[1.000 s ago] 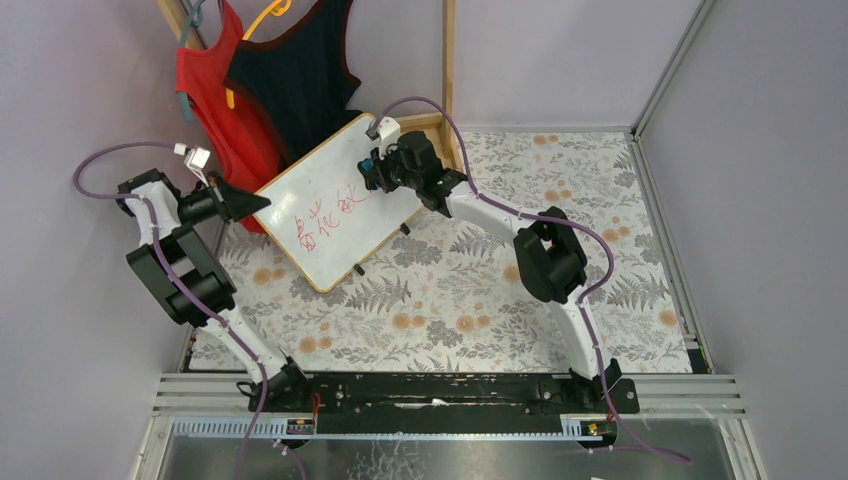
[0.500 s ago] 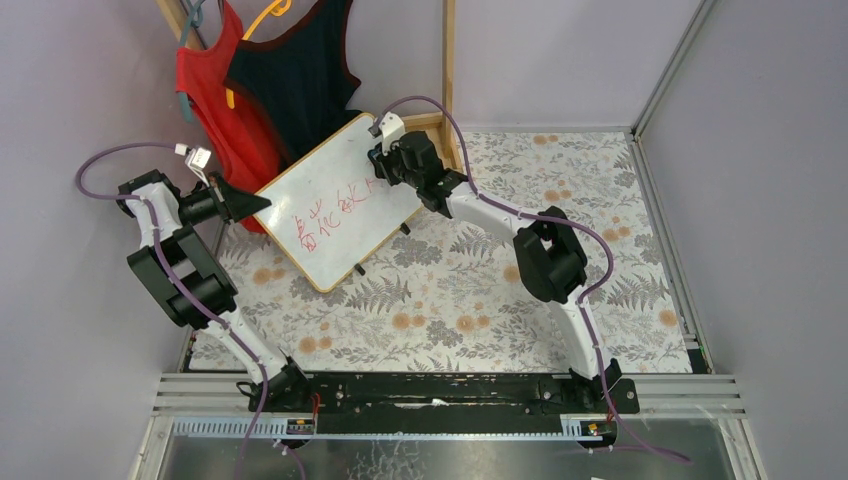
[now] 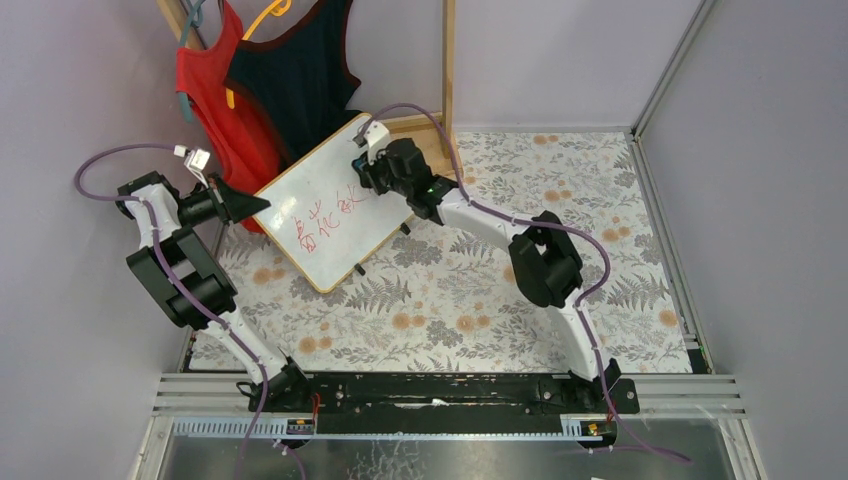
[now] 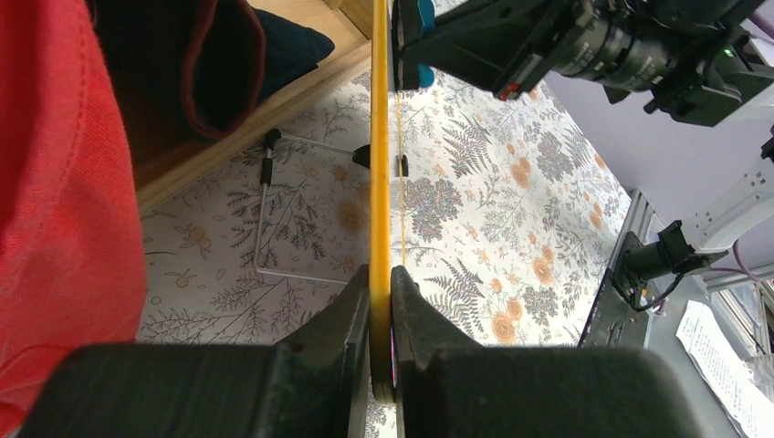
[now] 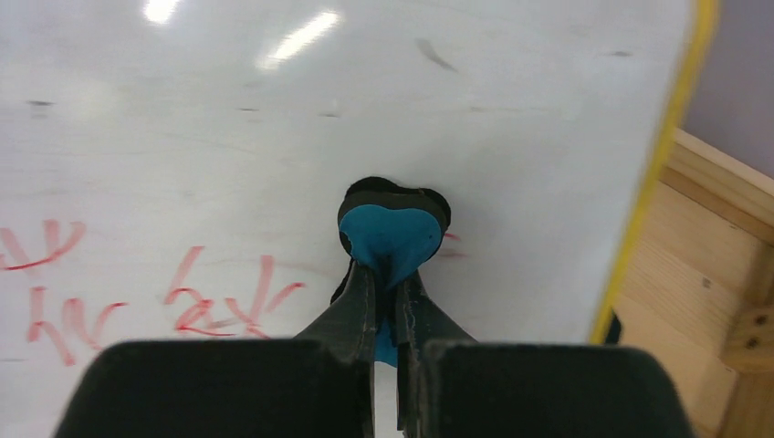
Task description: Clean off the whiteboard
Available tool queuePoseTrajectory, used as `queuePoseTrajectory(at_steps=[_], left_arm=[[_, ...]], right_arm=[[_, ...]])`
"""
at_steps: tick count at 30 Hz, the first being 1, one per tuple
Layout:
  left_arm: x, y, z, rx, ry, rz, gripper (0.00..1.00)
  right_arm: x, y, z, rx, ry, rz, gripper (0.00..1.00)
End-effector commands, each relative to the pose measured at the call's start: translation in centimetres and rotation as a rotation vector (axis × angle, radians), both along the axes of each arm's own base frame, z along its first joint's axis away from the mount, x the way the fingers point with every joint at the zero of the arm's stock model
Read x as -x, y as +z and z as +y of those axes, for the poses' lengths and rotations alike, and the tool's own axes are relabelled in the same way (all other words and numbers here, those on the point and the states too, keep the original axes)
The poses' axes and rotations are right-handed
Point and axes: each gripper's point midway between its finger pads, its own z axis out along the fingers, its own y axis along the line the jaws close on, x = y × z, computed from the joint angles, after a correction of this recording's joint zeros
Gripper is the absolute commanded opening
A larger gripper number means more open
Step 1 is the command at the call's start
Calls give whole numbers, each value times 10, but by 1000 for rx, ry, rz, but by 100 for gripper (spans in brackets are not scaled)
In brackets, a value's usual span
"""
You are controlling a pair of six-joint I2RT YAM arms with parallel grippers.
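Whiteboard (image 3: 330, 205) with red writing.
Left fingers (image 4: 342, 318) clamped on its edge; right fingers (image 5: 360, 299) pinching blue eraser (image 5: 391, 233), seemingly touching board.

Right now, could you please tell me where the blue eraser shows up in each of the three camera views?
Top external: not discernible; look under the right gripper, at the whiteboard's upper right part.
Left wrist: top centre, the blue eraser sits against the edge-on board.
Right wrist: centre, pinched between the fingers and pressed on the board.
Shared landmark: the whiteboard's light wooden frame.
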Motion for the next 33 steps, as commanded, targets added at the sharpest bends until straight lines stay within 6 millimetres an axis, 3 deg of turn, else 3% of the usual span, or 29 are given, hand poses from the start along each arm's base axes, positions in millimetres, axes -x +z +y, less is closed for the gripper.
queuePoseTrajectory(at_steps=[1, 5, 10, 23, 27, 33], left_arm=[[4, -13, 0, -102, -24, -1, 0], [4, -13, -1, -103, -24, -2, 0], [5, -13, -1, -105, -24, -2, 0], [4, -9, 1, -122, -22, -2, 0], [4, -9, 0, -117, -21, -1, 0], [3, -11, 0, -105, -21, 5, 0]], right_arm=[[62, 19, 58, -60, 191, 25, 0], [61, 18, 59, -45, 172, 11, 0], [28, 4, 37, 9, 92, 7, 0], [-69, 5, -65, 19, -122, -2, 0], [-71, 0, -75, 22, -123, 6, 0], [-56, -11, -65, -12, -93, 34, 0]])
